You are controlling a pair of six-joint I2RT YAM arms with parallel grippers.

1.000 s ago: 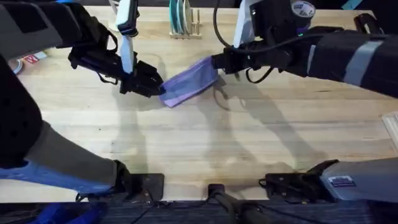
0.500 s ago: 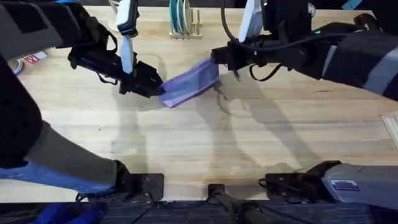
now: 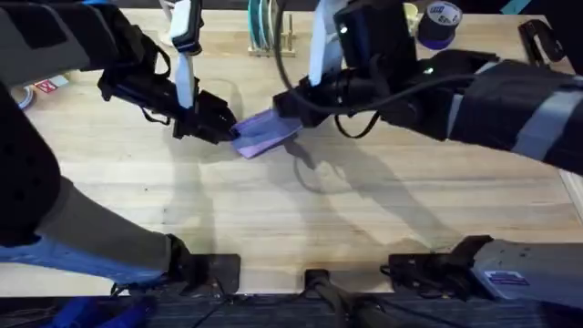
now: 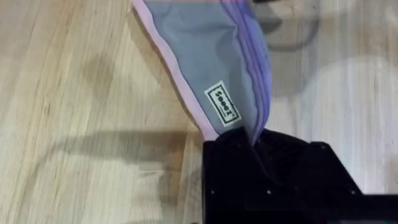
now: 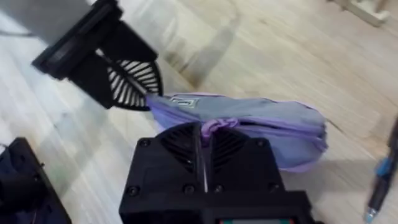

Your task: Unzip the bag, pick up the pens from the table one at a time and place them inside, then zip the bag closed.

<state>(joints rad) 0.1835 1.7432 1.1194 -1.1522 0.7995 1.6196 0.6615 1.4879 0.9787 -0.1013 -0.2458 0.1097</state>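
The lavender bag (image 3: 264, 135) is held up above the wooden table (image 3: 364, 219), left of centre and towards the back. My left gripper (image 3: 223, 128) is shut on its left end; the left wrist view shows the bag (image 4: 211, 62) pinched between the black fingers (image 4: 258, 140). From the right, my right gripper (image 3: 287, 109) reaches over the bag's top edge. In the right wrist view it is shut on the purple zipper pull (image 5: 209, 127), with the bag (image 5: 267, 127) behind and the left gripper (image 5: 127, 84) beyond. One dark pen (image 5: 380, 180) with a blue section lies beside the bag.
A wooden rack (image 3: 270, 32) with plates stands at the back centre. A purple tape roll (image 3: 439, 18) and a black object (image 3: 539, 38) sit at the back right. A small red-and-white item (image 3: 44, 87) lies at the left edge.
My right gripper has slid left along the bag's top edge towards the left gripper. The visible part of the bag is shorter. The left gripper has held still.
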